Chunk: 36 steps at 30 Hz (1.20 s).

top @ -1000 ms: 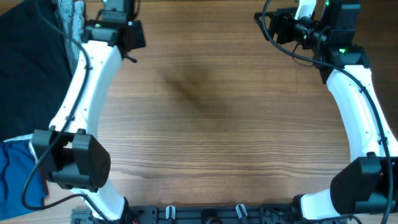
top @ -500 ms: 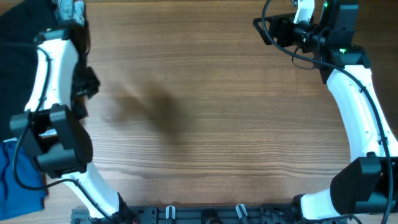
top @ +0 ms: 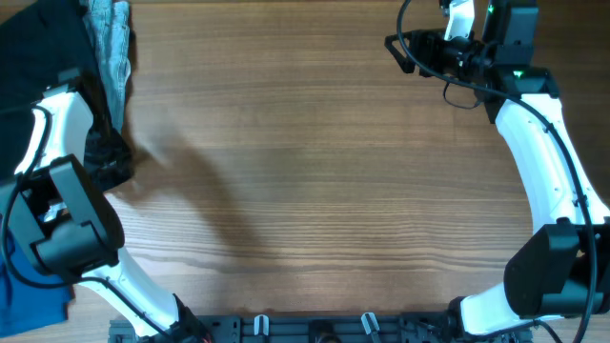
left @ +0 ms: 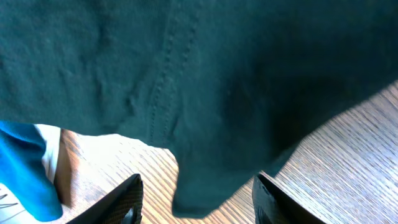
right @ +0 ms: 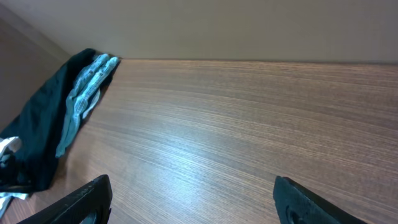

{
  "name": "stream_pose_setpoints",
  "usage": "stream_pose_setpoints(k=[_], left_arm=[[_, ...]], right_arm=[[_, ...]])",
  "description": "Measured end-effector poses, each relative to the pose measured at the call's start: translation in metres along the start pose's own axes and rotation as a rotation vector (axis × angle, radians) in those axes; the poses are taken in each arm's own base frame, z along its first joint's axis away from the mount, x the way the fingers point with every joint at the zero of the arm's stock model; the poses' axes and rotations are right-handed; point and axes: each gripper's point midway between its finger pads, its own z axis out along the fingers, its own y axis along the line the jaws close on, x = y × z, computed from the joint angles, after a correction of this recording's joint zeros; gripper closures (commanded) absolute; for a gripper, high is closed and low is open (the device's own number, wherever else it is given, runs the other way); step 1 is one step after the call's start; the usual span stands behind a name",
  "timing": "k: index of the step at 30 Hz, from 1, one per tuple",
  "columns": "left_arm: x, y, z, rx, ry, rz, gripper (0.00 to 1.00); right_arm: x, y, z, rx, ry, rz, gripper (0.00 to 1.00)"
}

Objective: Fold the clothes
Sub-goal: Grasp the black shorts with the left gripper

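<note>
The black shorts [top: 38,57] lie in a heap at the table's far left corner. In the left wrist view the dark fabric [left: 205,81] fills the upper frame, and one corner hangs down between the fingers. My left gripper [top: 103,157] is at the left edge by the shorts' near edge; its fingers [left: 199,202] are open, one on each side of that corner, not closed on it. My right gripper [top: 405,48] is at the far right, open and empty [right: 202,199], above bare wood. From there the shorts [right: 37,130] show far to the left.
Light-blue denim shorts [top: 110,38] lie against the black shorts' right edge and also show in the right wrist view [right: 87,87]. A bright blue garment [top: 29,286] lies at the near left corner and appears in the left wrist view [left: 25,168]. The wooden table [top: 315,171] spans the middle.
My left arm has swung from the far middle-left of the table out to the left edge, down to the black shorts. The right arm has barely moved.
</note>
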Motion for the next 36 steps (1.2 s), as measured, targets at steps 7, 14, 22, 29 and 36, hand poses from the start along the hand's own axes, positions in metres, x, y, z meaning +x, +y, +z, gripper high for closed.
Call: stream_pose_setpoints(k=[7, 14, 22, 29, 36], left_arm=[[-0.017, -0.005, 0.000, 0.024, -0.067, -0.009, 0.32], [-0.029, -0.009, -0.002, 0.039, -0.115, -0.016, 0.58], [-0.026, -0.009, 0.002, 0.038, -0.110, -0.018, 0.40], [-0.016, -0.009, 0.021, 0.032, -0.092, -0.019, 0.92], [-0.017, -0.007, 0.021, 0.031, -0.090, -0.022, 0.96]], right_arm=[[-0.002, 0.000, 0.000, -0.001, -0.007, -0.005, 0.16], [-0.002, 0.000, 0.000, 0.000, -0.007, -0.005, 0.16], [-0.002, 0.000, 0.000, 0.000, -0.007, -0.005, 0.16], [-0.002, 0.000, 0.000, 0.000, -0.007, -0.005, 0.16], [-0.002, 0.000, 0.000, 0.000, -0.007, -0.005, 0.16]])
